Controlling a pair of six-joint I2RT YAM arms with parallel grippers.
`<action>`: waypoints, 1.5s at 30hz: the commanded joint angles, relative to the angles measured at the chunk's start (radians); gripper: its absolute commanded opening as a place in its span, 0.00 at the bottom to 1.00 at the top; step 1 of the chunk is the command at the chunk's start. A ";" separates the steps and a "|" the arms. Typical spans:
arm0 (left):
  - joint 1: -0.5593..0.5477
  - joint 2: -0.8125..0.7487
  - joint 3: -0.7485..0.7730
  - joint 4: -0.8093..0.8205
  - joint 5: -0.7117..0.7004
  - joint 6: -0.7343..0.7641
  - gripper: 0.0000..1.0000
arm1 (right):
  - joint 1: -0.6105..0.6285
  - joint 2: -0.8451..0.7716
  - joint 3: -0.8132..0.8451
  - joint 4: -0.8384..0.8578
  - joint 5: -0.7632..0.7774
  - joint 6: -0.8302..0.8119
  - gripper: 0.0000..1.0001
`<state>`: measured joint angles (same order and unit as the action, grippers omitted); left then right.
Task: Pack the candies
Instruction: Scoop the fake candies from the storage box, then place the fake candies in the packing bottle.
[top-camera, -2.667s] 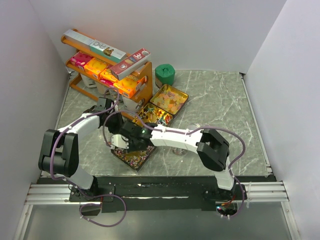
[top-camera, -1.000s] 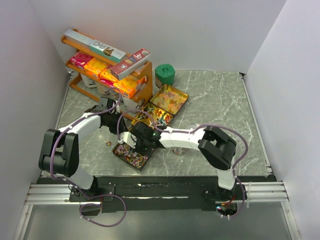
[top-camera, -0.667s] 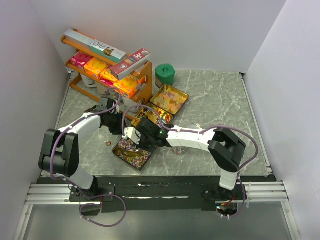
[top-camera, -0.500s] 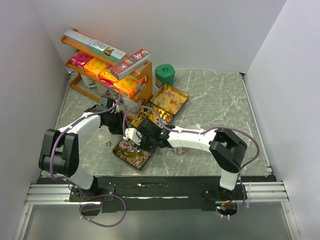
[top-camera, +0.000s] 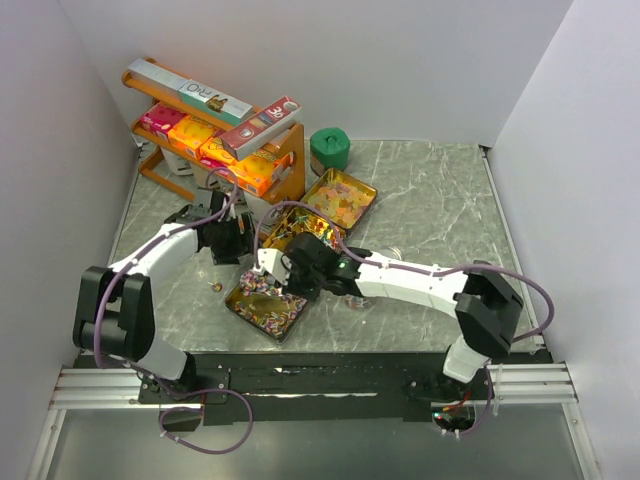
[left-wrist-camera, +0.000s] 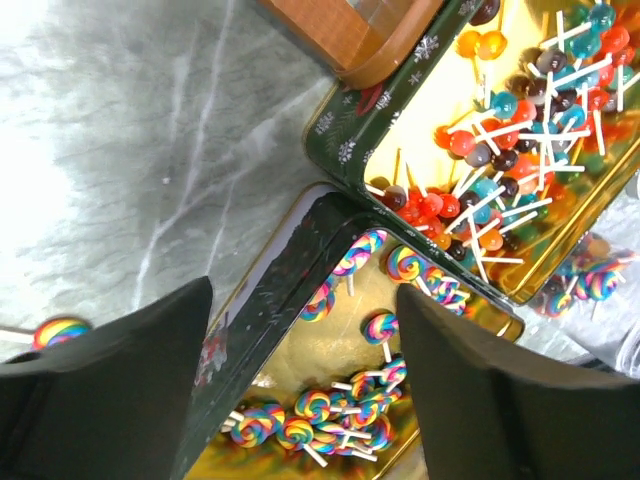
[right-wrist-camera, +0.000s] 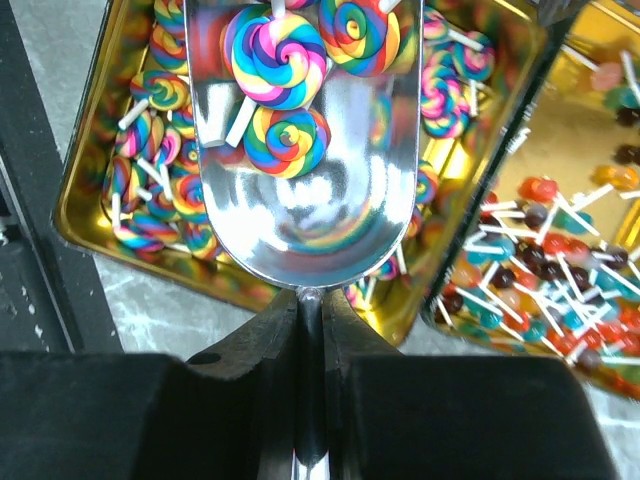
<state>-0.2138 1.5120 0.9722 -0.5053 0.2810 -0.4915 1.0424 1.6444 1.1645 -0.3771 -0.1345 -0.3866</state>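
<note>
Here three candies show in the right pincer's scoop.

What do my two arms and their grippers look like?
The left arm and right arm share white links, bulky black joints and looping purple-grey cables. The left gripper and right gripper are black with broad matte fingers.
</note>
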 joint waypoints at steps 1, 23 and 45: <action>-0.002 -0.073 0.059 -0.035 -0.068 -0.007 0.87 | -0.002 -0.090 0.040 -0.057 0.044 0.008 0.00; -0.002 -0.217 0.013 0.129 -0.125 -0.001 0.96 | -0.097 -0.356 0.066 -0.597 0.306 0.385 0.00; -0.004 -0.188 -0.084 0.215 -0.111 -0.065 0.96 | -0.180 -0.428 0.018 -0.934 0.190 0.709 0.00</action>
<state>-0.2138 1.3258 0.9016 -0.3386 0.1833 -0.5354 0.8711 1.2400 1.1522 -1.2366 0.1230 0.2523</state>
